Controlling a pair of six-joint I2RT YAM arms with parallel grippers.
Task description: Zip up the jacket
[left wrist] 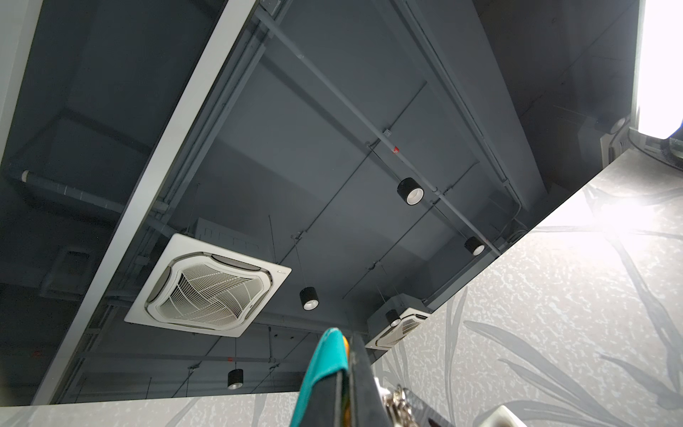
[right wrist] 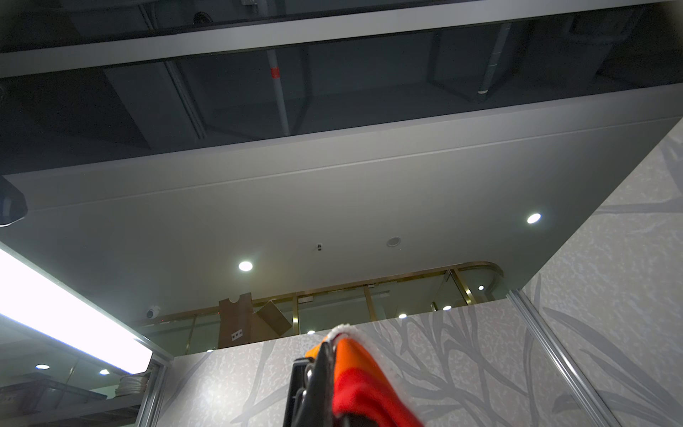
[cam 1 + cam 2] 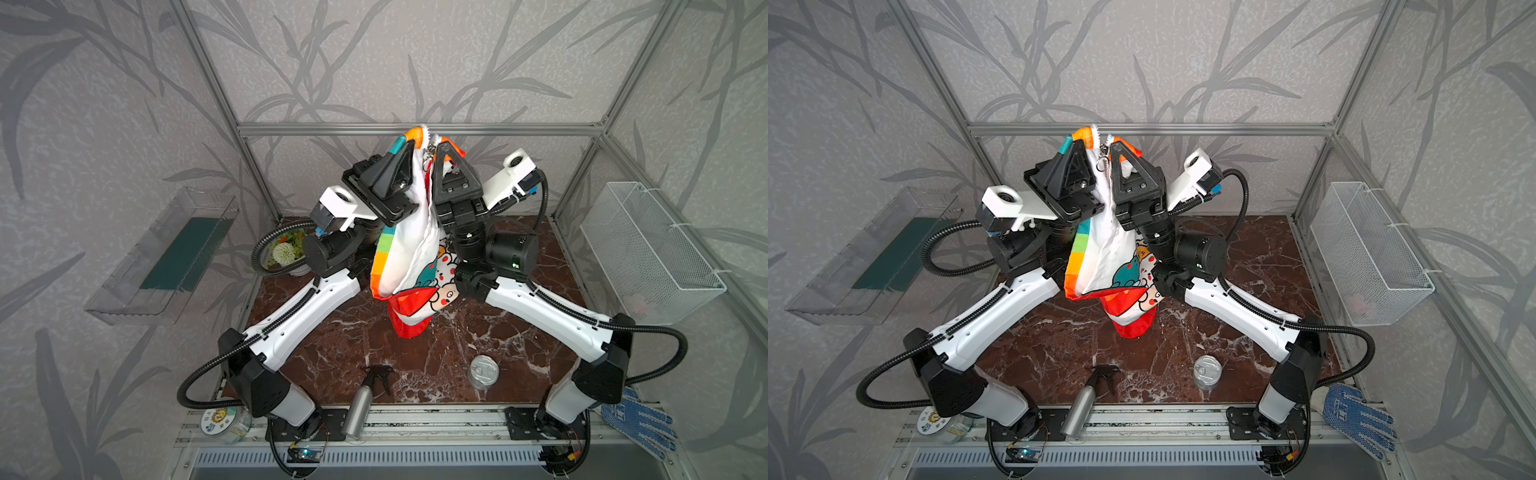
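Above the middle of the marble table [image 3: 332,357], in both top views, I saw the jacket [image 3: 405,249] hanging, with its top edge toward twelve o'clock. The left gripper [image 3: 409,143] and right gripper [image 3: 448,146] were each clamped on that edge, side by side, and the zipper pull [image 3: 428,160] dangled between them. I could not tell whether the red lower end touched the table. At three o'clock the wire basket [image 3: 648,249] held something pale I could not identify. At nine o'clock the clear tray [image 3: 166,253] held a dark green sheet [image 3: 183,257]. At ten o'clock a bowl [image 3: 300,272] held flowers [image 3: 284,251].

Through the left wrist camera, the left gripper [image 1: 349,355] was closed on a teal stripe of the jacket [image 1: 325,369].

Through the right wrist camera, the right gripper [image 2: 327,349] pinched the jacket's orange-and-red edge [image 2: 354,377].
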